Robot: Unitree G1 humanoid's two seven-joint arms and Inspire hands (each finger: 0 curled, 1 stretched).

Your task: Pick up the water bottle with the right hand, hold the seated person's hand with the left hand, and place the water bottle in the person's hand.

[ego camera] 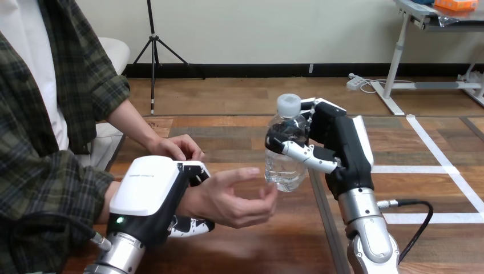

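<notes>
While beside bottle [283, 177], person's nearer hand [228, 201] open.

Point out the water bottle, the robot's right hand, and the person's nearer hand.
water bottle [283, 171], head view, clear lower body.
right hand [343, 149], head view, black palm section.
person's nearer hand [228, 201], head view, open palm.

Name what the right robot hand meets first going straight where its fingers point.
Likely the person's open hand, just left of the bottle that the right robot hand grips; depth unclear.
</notes>
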